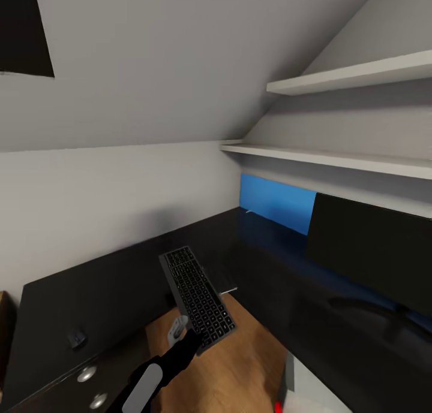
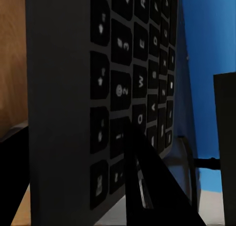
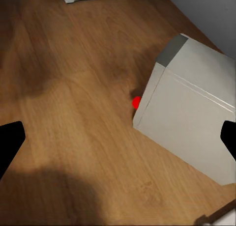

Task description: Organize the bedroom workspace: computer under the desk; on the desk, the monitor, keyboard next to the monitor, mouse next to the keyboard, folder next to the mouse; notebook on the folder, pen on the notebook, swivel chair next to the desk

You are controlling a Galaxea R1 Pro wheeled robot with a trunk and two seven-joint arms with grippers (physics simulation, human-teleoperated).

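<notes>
My left gripper (image 1: pixel 185 335) is shut on the near end of the keyboard (image 1: pixel 195 295), a slim grey board with black keys, held tilted in the air above the floor gap in the desk's corner. Its keys (image 2: pixel 120 83) show close up in the left wrist view, with a black finger (image 2: pixel 155 191) across them. The monitor (image 1: pixel 372 251) stands on the glossy black desk (image 1: pixel 90 293) at the right. A small black mouse (image 1: pixel 76 340) lies on the desk's left wing. My right gripper (image 3: pixel 118 142) hangs open over the light grey computer (image 3: pixel 191 118) on the floor.
A blue wall panel (image 1: pixel 279 203) runs behind the monitor. Two white shelves (image 1: pixel 336 156) jut out above the desk at the right under a sloping ceiling. Silver drawer knobs (image 1: pixel 87 374) show at the lower left. Wooden floor (image 3: pixel 73 88) lies around the computer, beside a red dot (image 3: pixel 136 102).
</notes>
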